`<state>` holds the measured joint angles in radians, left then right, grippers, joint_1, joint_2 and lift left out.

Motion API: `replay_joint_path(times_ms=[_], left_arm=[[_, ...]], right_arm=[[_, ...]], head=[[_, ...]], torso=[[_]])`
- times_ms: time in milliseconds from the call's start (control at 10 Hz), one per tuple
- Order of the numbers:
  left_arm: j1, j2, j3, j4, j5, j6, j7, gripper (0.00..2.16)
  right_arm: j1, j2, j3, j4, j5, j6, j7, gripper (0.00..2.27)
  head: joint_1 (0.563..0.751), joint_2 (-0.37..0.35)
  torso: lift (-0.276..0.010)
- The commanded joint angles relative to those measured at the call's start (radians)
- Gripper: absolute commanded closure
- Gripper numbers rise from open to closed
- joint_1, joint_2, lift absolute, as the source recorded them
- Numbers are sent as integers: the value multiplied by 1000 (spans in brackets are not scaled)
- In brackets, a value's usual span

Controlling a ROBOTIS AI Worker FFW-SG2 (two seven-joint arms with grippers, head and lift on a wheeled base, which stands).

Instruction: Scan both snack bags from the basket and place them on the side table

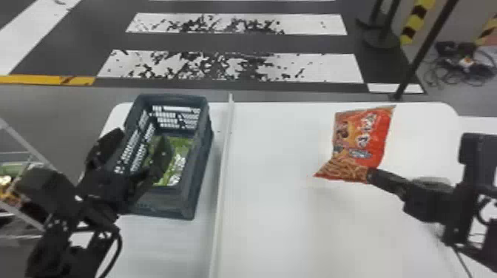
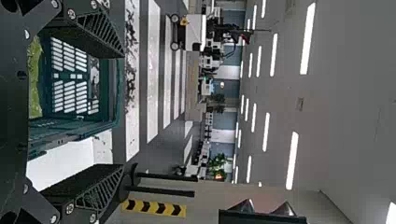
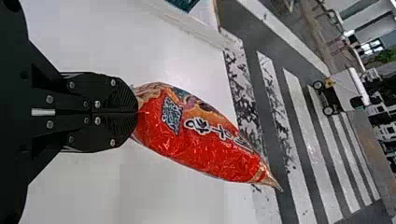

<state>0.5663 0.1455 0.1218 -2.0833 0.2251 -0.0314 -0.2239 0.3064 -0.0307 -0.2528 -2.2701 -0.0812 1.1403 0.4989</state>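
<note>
The head view has the red snack bag [image 1: 364, 142] by the white table's [image 1: 273, 192] far right part, its lower corner at the right gripper [image 1: 371, 175]; the right wrist view shows those fingers pinching it. The left gripper's [image 1: 142, 136] fingers are spread at the basket [image 1: 162, 201], one partly hiding the green snack bag [image 1: 181, 157] inside, which the left wrist view cuts to a strip

Red snack bag [image 1: 382, 142] and green snack bag [image 1: 186, 143], with slate-grey basket [image 1: 159, 209].
Red bag: orange patch, white lettering, tan snack print. Green bag: white markings. Table [image 1: 273, 207]: plain white. Floor [image 1: 236, 42]: dark grey, white stripes flecked black. Post [image 1: 419, 14]: yellow-and-black bands.
</note>
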Motion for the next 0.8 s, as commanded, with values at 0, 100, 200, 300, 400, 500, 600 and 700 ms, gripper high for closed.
replay_joint_path(times_ms=[0,100,200,300,400,500,600,700], left_arm=[[0,2,2,2,2,0,0,167],[-2,3,2,6,5,0,0,167],[-5,3,4,12,7,0,0,167],[-6,3,4,15,8,0,0,167],[-8,3,4,23,8,-6,0,167],[-9,3,2,26,11,-9,-2,167],[-11,3,4,28,11,-9,-2,167],[-11,3,4,29,11,-12,-3,167]], right_arm=[[16,-69,187,-48,339,-24,-14,2256],[34,-118,308,-48,526,-37,-36,2256],[50,-163,425,-37,710,-37,-74,2256],[57,-196,546,-3,919,-33,-95,2256],[63,-224,642,30,1068,-15,-97,2256],[62,-255,742,69,1196,22,-129,2256],[54,-264,814,106,1308,56,-161,2256],[48,-276,880,139,1396,105,-188,2256]], head=[[695,20],[695,6],[695,-3],[695,-7],[695,-15],[695,-13],[695,-10],[695,-8]], torso=[[-74],[-74],[-74],[-74],[-74],[-74],[-74],[-74]])
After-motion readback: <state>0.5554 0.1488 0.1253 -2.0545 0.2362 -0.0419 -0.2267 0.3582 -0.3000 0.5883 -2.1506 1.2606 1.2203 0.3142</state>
